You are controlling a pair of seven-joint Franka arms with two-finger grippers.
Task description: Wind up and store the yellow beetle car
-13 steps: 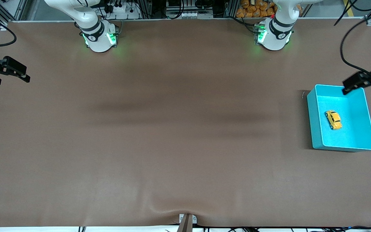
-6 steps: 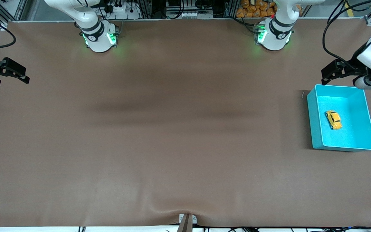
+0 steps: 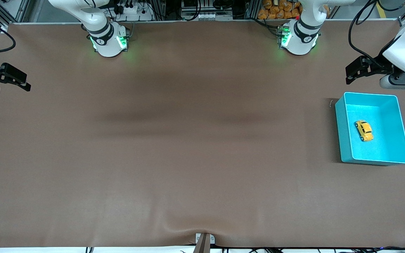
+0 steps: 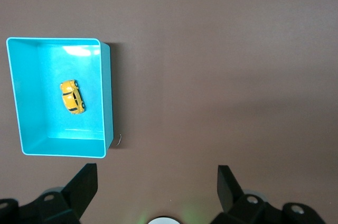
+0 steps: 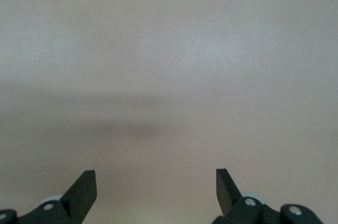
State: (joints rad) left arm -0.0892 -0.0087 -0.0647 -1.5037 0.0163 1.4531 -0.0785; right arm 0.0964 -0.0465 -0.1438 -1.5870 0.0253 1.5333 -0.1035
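Left claw (image 3: 351,73), jaws spread wide and holding nothing, raised over bare surface (image 3: 188,140) at the left arm's end, just beside the rim of the turquoise bin (image 3: 343,140) that lies farthest from the front camera. Right claw (image 3: 19,81), jaws likewise wide and empty, waiting over the surface edge at the right arm's end. The bin stands on the brown surface; the yellow beetle car (image 3: 364,130) rests on its wheels on the bin floor, clear of all four walls. In the left wrist view both fingertips (image 4: 84,182) frame bare surface below the bin (image 4: 105,97) and car (image 4: 72,96)
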